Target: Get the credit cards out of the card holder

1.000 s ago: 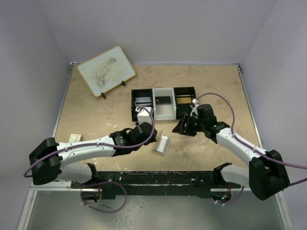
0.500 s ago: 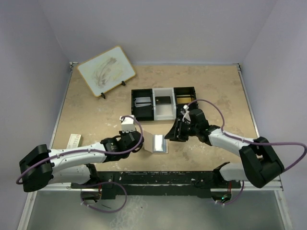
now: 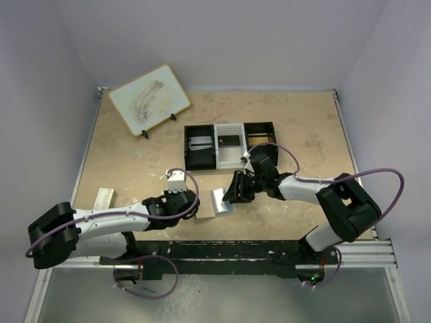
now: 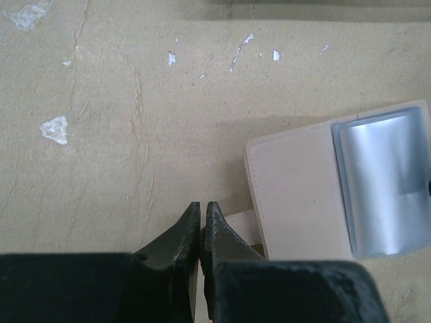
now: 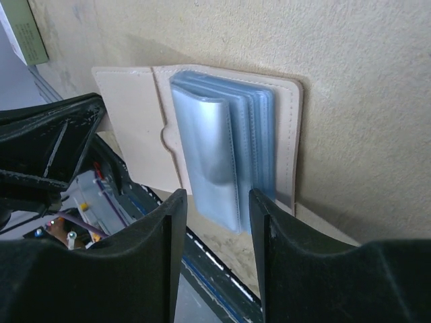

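In the last second the card holder [image 3: 221, 202] goes from standing half folded to lying open and flat on the counter [image 3: 135, 155], near the front edge and between the two arms. Your right pincer [image 5: 217, 202] has come down and to the left from beside the tray [image 3: 186, 148]. It now hangs just over the holder with its fingers spread apart and nothing between them, one on each side of the pale-blue plastic sleeves [image 5: 202, 148]. Your left pincer [image 4: 203, 214] has drawn back toward the near edge. Its fingers are pressed together on the holder's tan tab, and the tips are just beside the tan flap of the holder. A silvery card [image 3: 200, 143] lies in the left compartment of the tray and a dark card [image 3: 231, 141] in the middle one. From this I judge that these two are already out. The sleeves look pale and shiny, and you cannot tell from here if another card hides inside. The right arm seems placed to check or to pick at the sleeves, so I would let the left one keep hold of the tab.
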Robot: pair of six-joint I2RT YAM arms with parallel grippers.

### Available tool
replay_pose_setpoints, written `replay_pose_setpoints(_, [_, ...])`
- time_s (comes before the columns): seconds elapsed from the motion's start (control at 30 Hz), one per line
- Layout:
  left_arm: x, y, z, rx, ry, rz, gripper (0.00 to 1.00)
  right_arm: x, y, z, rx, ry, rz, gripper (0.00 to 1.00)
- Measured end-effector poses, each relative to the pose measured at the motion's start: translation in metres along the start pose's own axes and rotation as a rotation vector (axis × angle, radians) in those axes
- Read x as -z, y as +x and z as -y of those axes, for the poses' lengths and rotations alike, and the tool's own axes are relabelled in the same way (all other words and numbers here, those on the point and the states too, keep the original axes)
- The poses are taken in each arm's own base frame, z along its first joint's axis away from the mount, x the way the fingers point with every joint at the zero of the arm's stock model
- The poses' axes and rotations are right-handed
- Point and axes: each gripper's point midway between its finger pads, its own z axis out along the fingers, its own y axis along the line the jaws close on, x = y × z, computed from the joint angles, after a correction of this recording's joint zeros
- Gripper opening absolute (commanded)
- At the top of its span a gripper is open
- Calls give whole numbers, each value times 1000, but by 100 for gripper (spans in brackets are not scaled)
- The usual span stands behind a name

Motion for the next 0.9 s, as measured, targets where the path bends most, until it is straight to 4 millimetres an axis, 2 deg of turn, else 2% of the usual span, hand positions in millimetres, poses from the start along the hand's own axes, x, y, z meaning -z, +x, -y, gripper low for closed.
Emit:
replay_pose_setpoints(0.13, [0, 1, 1, -1, 3, -5, 0, -7, -1, -2, 1, -4, -12, 43])
replay_pose_setpoints(0.37, [-3, 8, -1, -19, -9, -26, 0, -13, -2, -18, 40, -29, -21, 44])
replay_pose_setpoints(0.63, [-4, 9, -1, -22, -11, -31, 0, -13, -18, -37, 101, 3, 14, 46])
replay_pose_setpoints(0.9, [-4, 10, -1, -23, -12, -32, 0, -15, -7, -51, 139, -38, -23, 46])
